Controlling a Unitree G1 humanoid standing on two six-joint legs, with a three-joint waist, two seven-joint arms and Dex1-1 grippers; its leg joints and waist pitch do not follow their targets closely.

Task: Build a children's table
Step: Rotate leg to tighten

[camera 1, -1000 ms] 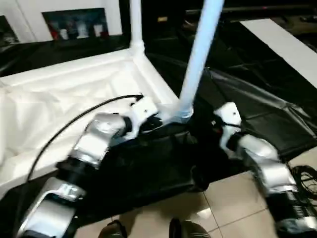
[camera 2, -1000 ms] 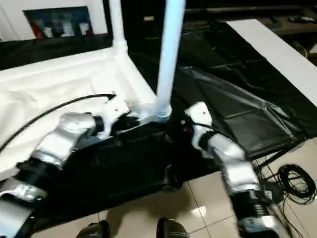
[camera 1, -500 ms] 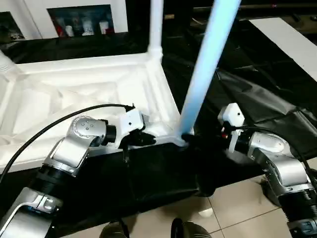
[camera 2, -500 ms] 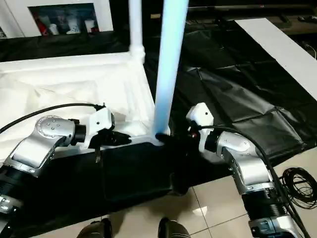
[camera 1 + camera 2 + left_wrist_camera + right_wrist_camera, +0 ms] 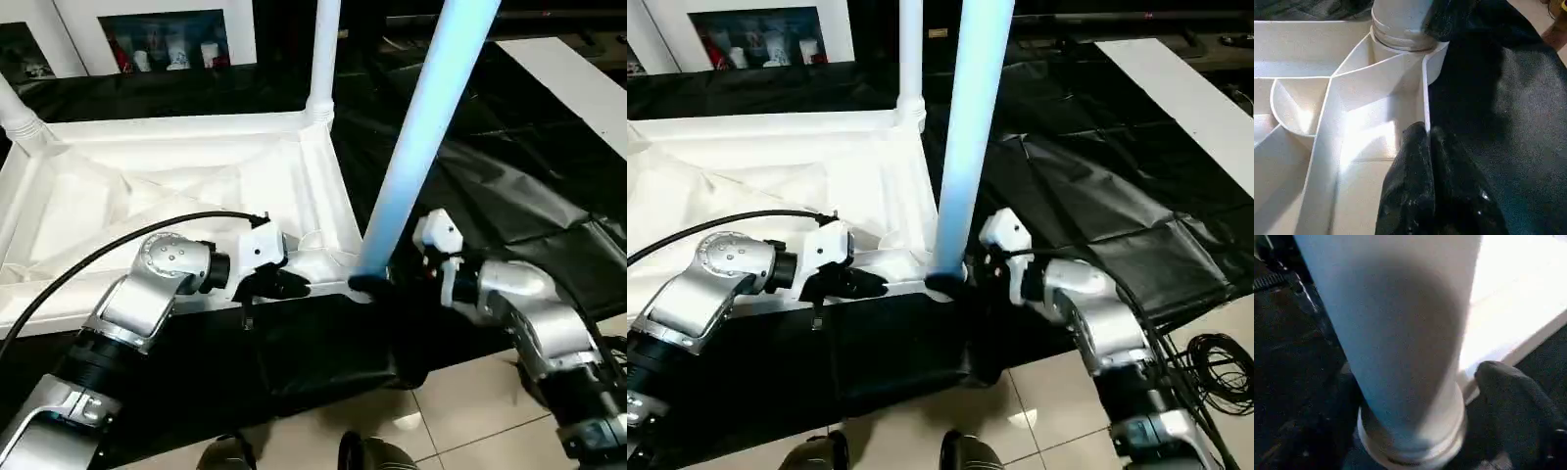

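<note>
Left gripper [image 5: 290,287] fingers pressed together; right gripper [image 5: 1415,431] seemingly spread.

Lying upside down on the sheet [image 5: 509,186]: table top [image 5: 176,186], ribbed side facing up. Standing upright in the near right corner socket: one leg [image 5: 421,137]; standing in the far right corner, another leg [image 5: 323,54]. Sitting at the near rim, left of the near leg: left gripper [image 5: 284,286]. Straddling that leg's base from the right: right gripper [image 5: 377,286]. Lying on the floor at far right: cable coil [image 5: 1215,357].
</note>
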